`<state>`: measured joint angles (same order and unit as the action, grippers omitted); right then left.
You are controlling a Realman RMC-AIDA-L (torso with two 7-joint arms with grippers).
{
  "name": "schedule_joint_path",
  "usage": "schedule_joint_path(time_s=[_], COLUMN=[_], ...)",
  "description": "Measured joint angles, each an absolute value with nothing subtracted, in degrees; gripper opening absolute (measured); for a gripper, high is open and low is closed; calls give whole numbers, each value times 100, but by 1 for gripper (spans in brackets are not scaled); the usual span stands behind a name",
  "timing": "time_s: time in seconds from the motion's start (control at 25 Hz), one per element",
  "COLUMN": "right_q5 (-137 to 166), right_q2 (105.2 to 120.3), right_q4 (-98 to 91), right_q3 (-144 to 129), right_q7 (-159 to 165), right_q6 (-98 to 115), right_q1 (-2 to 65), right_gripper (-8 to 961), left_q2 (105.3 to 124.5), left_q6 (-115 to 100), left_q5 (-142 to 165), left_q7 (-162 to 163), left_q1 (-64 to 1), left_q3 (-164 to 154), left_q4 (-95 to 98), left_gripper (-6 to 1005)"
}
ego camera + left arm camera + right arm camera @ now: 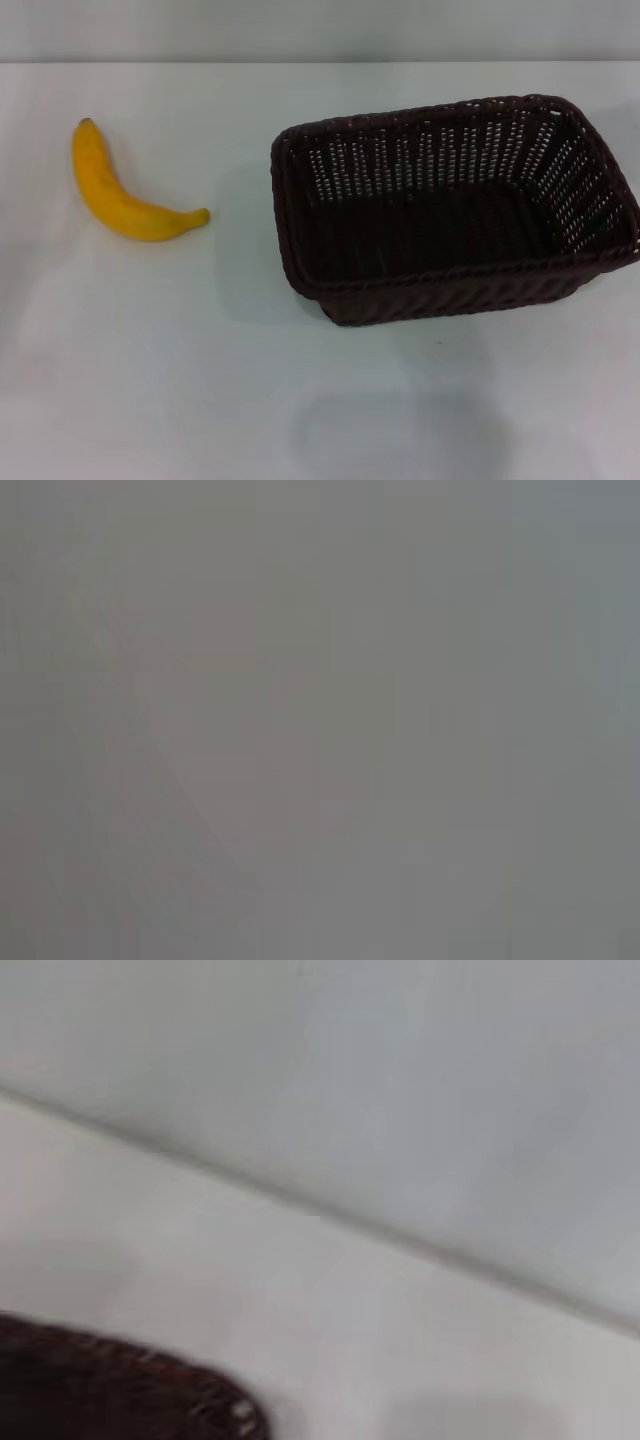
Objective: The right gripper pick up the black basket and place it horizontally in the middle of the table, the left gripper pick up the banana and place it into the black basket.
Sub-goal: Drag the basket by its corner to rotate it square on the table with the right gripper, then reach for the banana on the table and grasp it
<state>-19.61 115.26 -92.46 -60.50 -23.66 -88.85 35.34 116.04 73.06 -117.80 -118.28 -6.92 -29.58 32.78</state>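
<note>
Lying apart on table [200,400]: banana [120,195], black basket [455,205].

- Neither of my arms shows up anywhere in the head view.
- Left wrist view is just flat grey, no sign of my left end effector.
- Right wrist view doesn't catch my right end effector's fingers either.

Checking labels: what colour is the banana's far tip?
Dark, nearly black, on the yellow banana; the head view shows it best.
</note>
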Motion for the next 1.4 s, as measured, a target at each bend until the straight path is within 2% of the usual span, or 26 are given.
schedule_joint_path(time_s=[0.28, 0.4, 0.48, 0.6, 0.84, 0.92, 1.0, 1.04, 1.12, 1.24, 1.4], right_q5=[-3631, -4711, -5373, -6060, -7461, -7635, -7817, -7930, -8135, -8598, -9318], right_q2=[11506, 11490, 11483, 11481, 11481, 11480, 11480, 11481, 11481, 11485, 11485], right_q4=[-9150, -8668, -8203, -7627, -6726, -6523, -6291, -6157, -5920, -5545, -5151], right_q3=[-6029, -5920, -5807, -5621, -5326, -5183, -5110, -5079, -5022, -4979, -4974], right_q7=[-4263, -5316, -5996, -6849, -8447, -8736, -9079, -9270, -9603, -10323, -11315], right_q6=[-6219, -5359, -4992, -4758, -4308, -4288, -4236, -4193, -4121, -4072, -4163], right_q1=[1952, 1538, 1476, 1520, 1458, 1452, 1471, 1482, 1498, 1506, 1500], right_gripper=[315, 316, 317, 429, 656, 733, 767, 784, 817, 868, 821], left_q2=[11436, 11393, 11336, 11203, 10739, 10683, 10652, 10652, 10623, 10619, 10618], left_q6=[6852, 6881, 7024, 7406, 8444, 8696, 8837, 8837, 8982, 8981, 8945], left_q5=[-9078, -7938, -7097, -6030, -3882, -3161, -2640, -2640, -1893, -1566, -1538], left_q7=[-8178, -6844, -5975, -4916, -3359, -3128, -2999, -2999, -2807, -2619, -2328], left_q1=[-971, -1218, -1418, -1775, -3049, -3566, -3969, -3969, -4654, -5050, -5281], left_q3=[-2923, -2948, -2951, -2954, -2965, -2963, -2969, -2969, -3014, -3039, -3042], left_q4=[5154, 5981, 6454, 6875, 6697, 6532, 6331, 6331, 5763, 5193, 4607], left_gripper=[875, 875, 875, 875, 874, 874, 874, 874, 874, 874, 874])
